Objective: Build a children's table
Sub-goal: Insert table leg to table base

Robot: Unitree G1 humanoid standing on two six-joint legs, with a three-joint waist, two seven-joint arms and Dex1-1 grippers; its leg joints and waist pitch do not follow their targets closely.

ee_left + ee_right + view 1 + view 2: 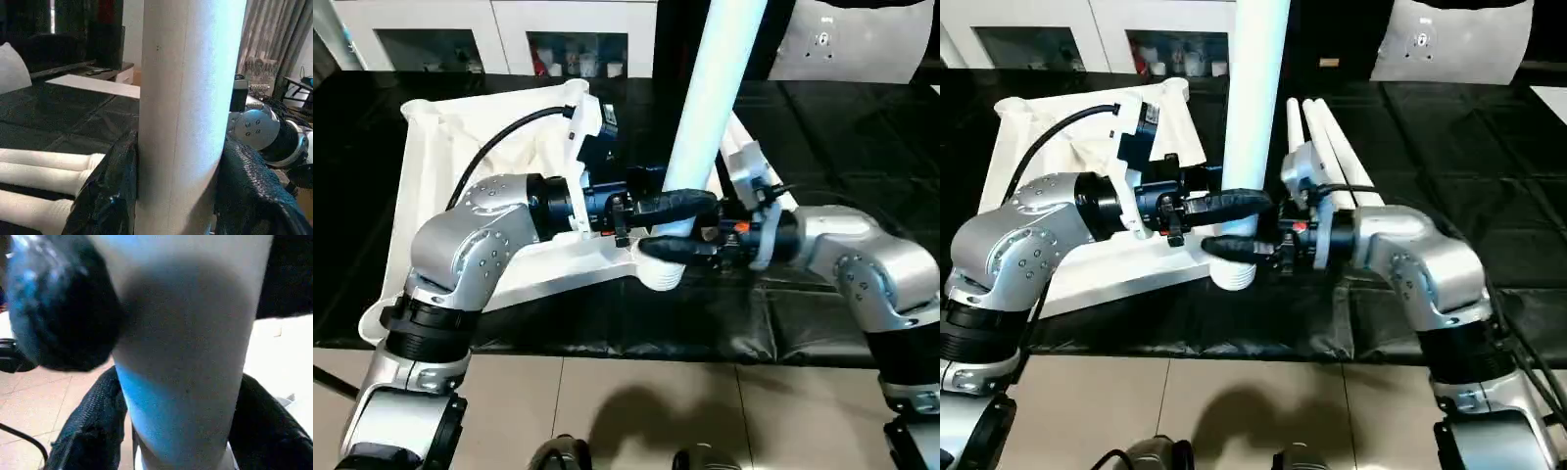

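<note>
The white tabletop [431, 176] lies underside up on the black mat. One white leg [710, 98] stands upright in its near right corner socket [1231, 276]. My left gripper [1244, 223] reaches in from the left and is shut on the leg just above the socket. In the left wrist view its black fingers [105, 196] press both sides of the leg [188, 112]. From the right, my right gripper [1278, 240] is shut on the same leg [190, 357] at about the same height. Spare legs [1327, 147] lie side by side behind my right arm.
The black mat [1449, 147] ends at a front edge above the tiled floor [656, 411]. A white cabinet with glass doors [509, 39] stands at the back. A white rounded object [1449, 44] sits at the far right.
</note>
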